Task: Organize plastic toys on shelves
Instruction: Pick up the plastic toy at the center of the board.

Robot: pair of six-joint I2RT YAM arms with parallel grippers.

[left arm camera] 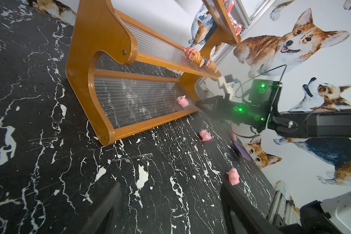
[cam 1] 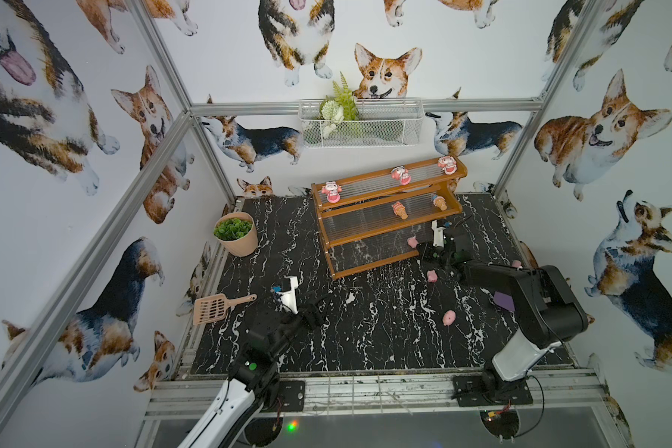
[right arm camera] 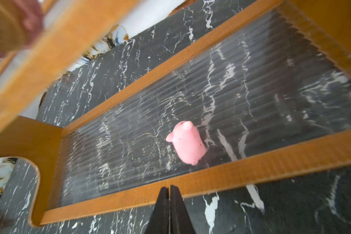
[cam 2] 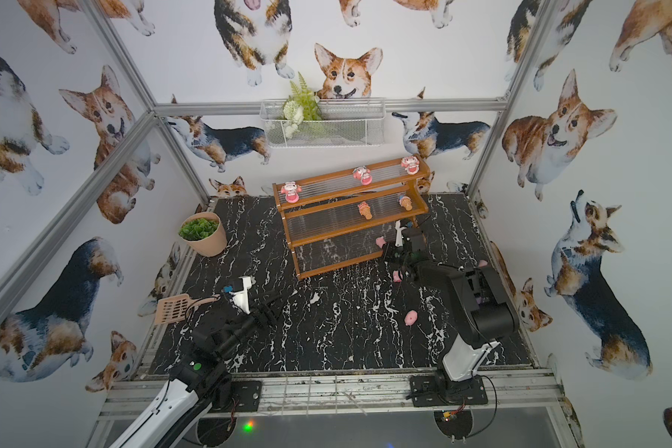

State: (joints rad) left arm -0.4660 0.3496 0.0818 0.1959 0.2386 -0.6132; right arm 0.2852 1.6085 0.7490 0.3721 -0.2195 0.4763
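Pink pig (right arm camera: 187, 142) — smooth, rounded, speckled — lies on lowest tier of shelves (right arm camera: 251, 172); right fingers (right arm camera: 162, 212) pressed together, left fingers (left arm camera: 237, 208) spread.

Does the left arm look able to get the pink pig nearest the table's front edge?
Likely yes: the left gripper stands open, and bare table lies between it and that pig. The right gripper is shut by the shelves, out of the way.

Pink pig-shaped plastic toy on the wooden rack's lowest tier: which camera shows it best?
The right wrist view: the pink pig toy lies large, unobstructed, on the clear ribbed panel. The left wrist view shows it small but clear; both top views show a tiny speck beside the right gripper.
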